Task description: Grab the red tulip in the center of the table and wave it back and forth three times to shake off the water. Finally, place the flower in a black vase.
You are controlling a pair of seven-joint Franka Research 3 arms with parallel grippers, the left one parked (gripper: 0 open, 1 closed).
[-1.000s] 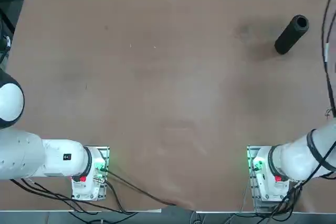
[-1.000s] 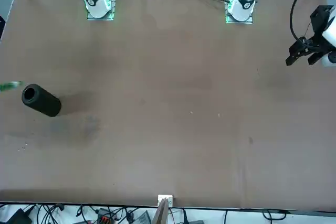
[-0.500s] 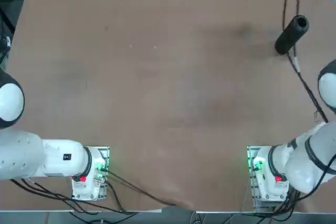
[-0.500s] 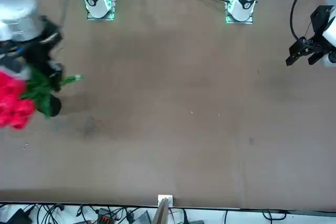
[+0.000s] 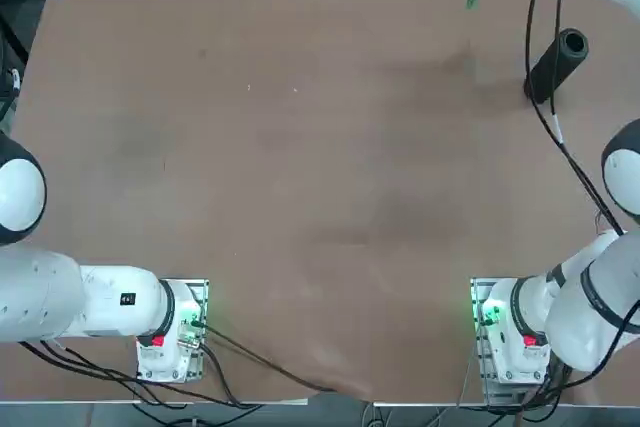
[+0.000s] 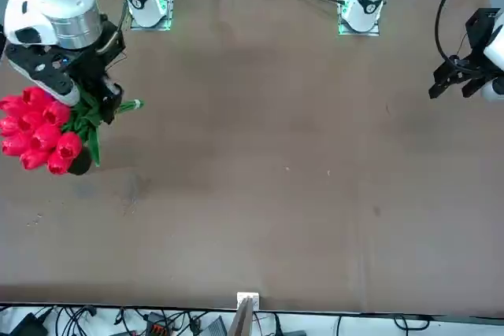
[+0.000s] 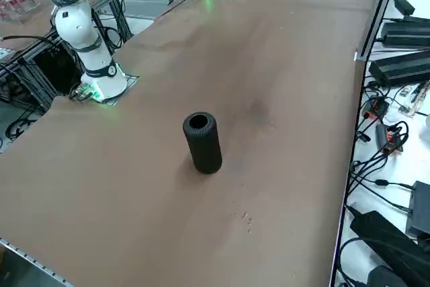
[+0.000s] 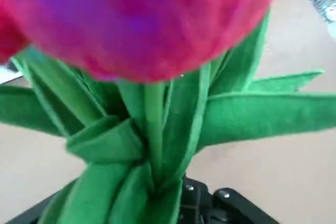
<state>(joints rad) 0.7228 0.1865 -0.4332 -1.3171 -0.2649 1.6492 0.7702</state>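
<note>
We carry the red tulip point(image 6: 41, 131) near the black vase point(image 7: 203, 142), gripped in our right claw point(image 6: 101, 101).

The bunch lies roughly level in the air, blooms reaching past the vase toward the worktop point(image 6: 268, 163) edge, the stem tip point(image 6: 132, 105) pointing back toward the worktop's middle. Our claw is clamped on the bound stems just behind the leaves, high up and off to the side of the vase, which stands upright, mouth up. We judge the stems must swing to point down at that mouth before insertion.
</note>
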